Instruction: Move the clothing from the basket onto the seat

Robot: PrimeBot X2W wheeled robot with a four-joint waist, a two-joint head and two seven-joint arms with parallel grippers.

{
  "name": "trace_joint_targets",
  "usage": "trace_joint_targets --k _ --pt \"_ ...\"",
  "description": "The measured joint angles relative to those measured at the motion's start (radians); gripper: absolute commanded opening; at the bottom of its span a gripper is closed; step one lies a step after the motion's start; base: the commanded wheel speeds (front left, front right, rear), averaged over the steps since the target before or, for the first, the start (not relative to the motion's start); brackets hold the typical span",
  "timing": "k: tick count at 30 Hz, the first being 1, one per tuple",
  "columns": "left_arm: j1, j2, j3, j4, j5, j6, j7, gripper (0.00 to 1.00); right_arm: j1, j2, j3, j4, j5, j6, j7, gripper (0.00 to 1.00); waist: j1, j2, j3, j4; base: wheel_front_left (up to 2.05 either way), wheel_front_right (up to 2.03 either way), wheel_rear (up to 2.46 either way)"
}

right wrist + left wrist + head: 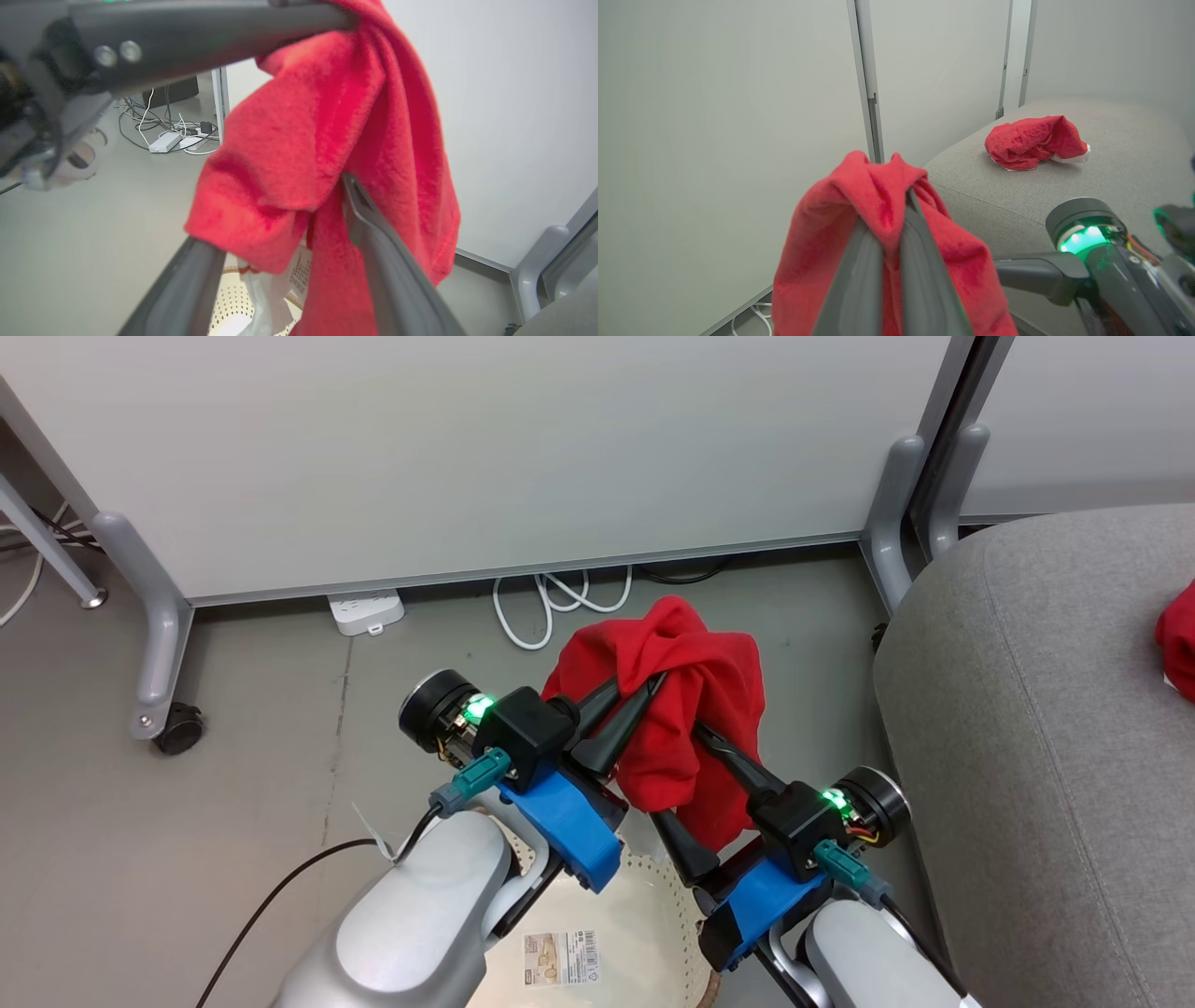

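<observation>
we are judging this the transfer step: the left gripper (639, 683) is clenching the clothing (691, 663) above the basket (644, 905), the right gripper (674, 771) standing released astride it. next we are needing a carry over the near edge of the seat (1027, 709) — another garment (1027, 142) is lying further in. the basket's visible floor is showing none.

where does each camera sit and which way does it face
Head view: on the head, facing down at the basket and seat; both forearms, left gripper and right gripper show.
Left wrist view: on the left wrist, along jaws shut on the held garment, towards the seat; right gripper lower right.
Right wrist view: on the right wrist, along open jaws at that garment; left gripper crosses the top.
Shared: all show the held garment; head and left wrist views share the garment on the seat.
</observation>
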Motion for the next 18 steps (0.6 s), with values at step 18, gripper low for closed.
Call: trace_joint_targets --k 18 --pt "0.002 -0.005 0.0 0.005 -0.002 0.0 0.0 0.0 -0.01 0.006 0.02 0.014 0.035 0.0 0.0 0.0 0.0 0.0001 -0.017 -0.007 0.0 0.0 0.0"
